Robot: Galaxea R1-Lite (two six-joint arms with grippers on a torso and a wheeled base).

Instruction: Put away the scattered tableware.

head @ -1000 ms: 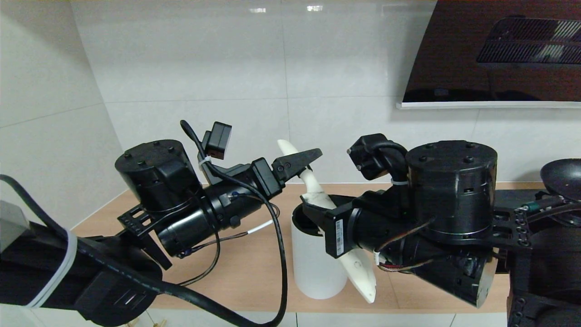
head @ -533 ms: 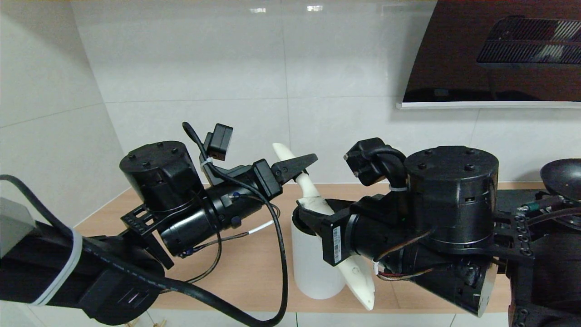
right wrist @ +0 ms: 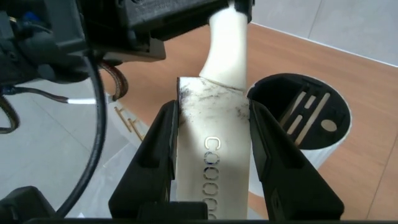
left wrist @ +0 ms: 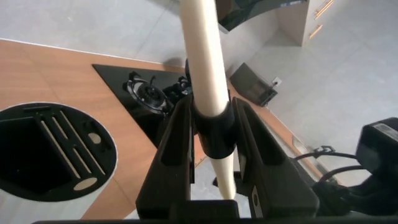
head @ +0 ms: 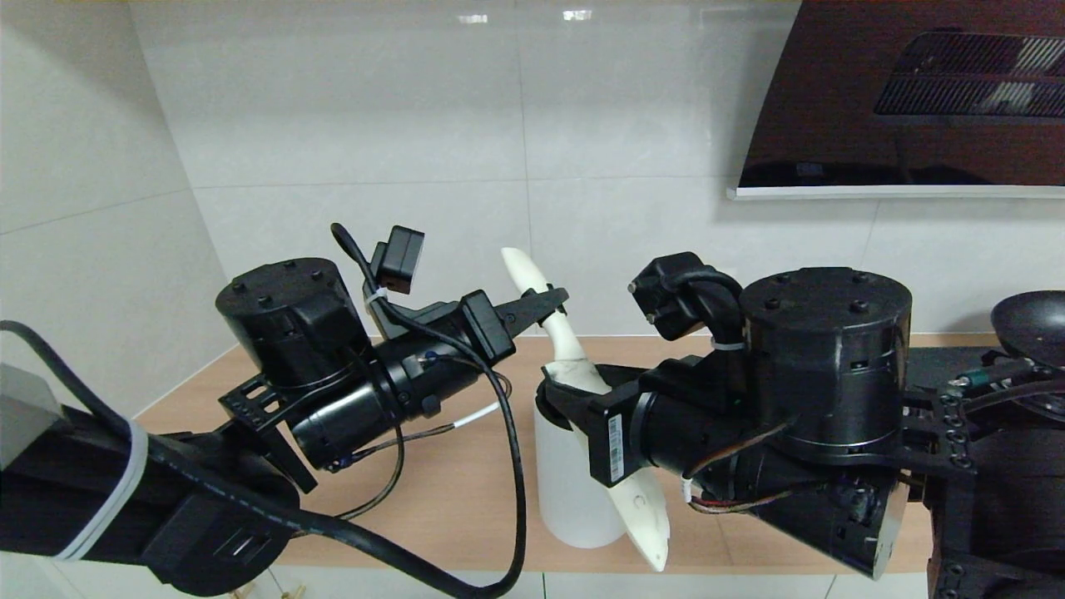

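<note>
Thing to put away: the white knife (head: 566, 341), held up in the air between both arms, above and in front of the white holder (head: 570, 491) standing on the wooden counter (head: 449, 491).

Left claw: the left gripper (head: 545, 304) is closed narrowly around the thin handle, near its upper end; the left wrist view shows the handle (left wrist: 205, 62) pinched between the two fingers.

Right claw: the right gripper (head: 582, 399) is clamped on the wider flat part lower down; in the right wrist view the flat part (right wrist: 214, 130) fills the gap between the fingers.

Long axis: steep and tilted, with the handle tip high and toward the wall and the broad end low and toward the robot.

Direction to the holder: its dark mouth sits below the left gripper and just beside the right one. The broad end hangs in front of the outer wall, not over the opening.

Nearer arm: the right, by judgement; it is close to the rim.

Already inside: nothing lies in the holder's slots.

Next move likely needs: the low end raised and carried back over the mouth by the left arm once the right grip lets go.
</note>
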